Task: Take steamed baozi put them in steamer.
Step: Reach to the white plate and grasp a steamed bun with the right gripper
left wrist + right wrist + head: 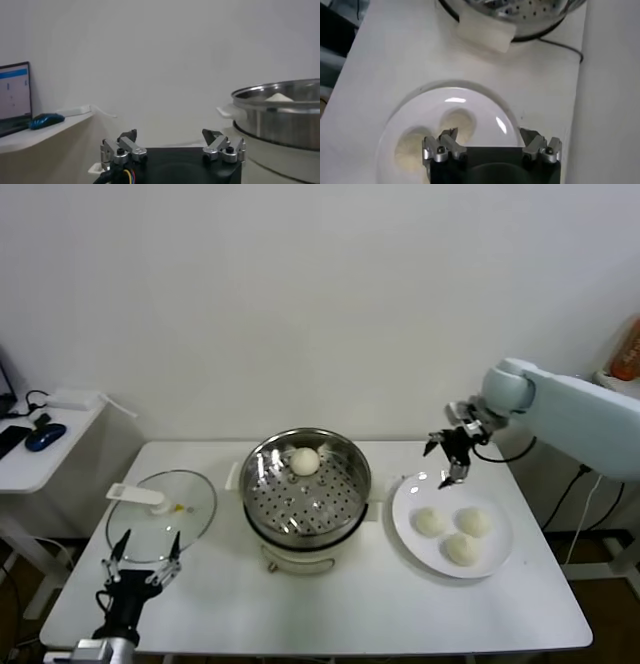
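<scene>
The steel steamer (307,484) stands mid-table on its white base, with one white baozi (304,461) on the far part of its perforated tray. Three more baozi (431,522) (474,522) (462,548) lie on the white plate (418,488) to the right. My right gripper (447,458) hangs open and empty above the plate's far left rim. In the right wrist view the gripper (490,136) is over the plate (485,105), with two baozi (456,122) (410,147) showing. My left gripper (141,553) is open and empty, at the front left; it also shows in the left wrist view (170,137).
The round glass lid (160,516) with its white handle lies on the table left of the steamer. A low side table (40,446) with a blue mouse stands farther left. The steamer's rim (280,97) shows in the left wrist view. A cable runs behind the steamer (560,45).
</scene>
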Tool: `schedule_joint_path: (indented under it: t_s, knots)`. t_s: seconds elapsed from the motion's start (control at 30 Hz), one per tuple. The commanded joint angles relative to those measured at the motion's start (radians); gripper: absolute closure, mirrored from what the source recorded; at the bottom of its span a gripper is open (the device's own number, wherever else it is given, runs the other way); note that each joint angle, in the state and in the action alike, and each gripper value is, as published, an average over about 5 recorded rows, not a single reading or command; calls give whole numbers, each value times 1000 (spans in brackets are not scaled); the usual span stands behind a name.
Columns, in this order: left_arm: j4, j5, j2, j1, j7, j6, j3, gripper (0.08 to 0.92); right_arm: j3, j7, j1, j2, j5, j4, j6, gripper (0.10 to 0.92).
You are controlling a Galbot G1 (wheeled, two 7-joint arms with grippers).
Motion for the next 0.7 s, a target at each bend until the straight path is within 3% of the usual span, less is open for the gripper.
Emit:
schedule_joint_path:
  t_s: [0.03,0.3,0.7]
  knots:
    - [3,-20,20,-2,34,-36,9,177,77,16,-155,-40,-19,-34,-58,203]
    - [17,-29,54,-1,62,-55,16,177,106,30,-217,31,-57,-88,-63,203]
    - [23,-36,48,12,54,-54,20,177,114,38,-259,95,-84,-153,-62,203]
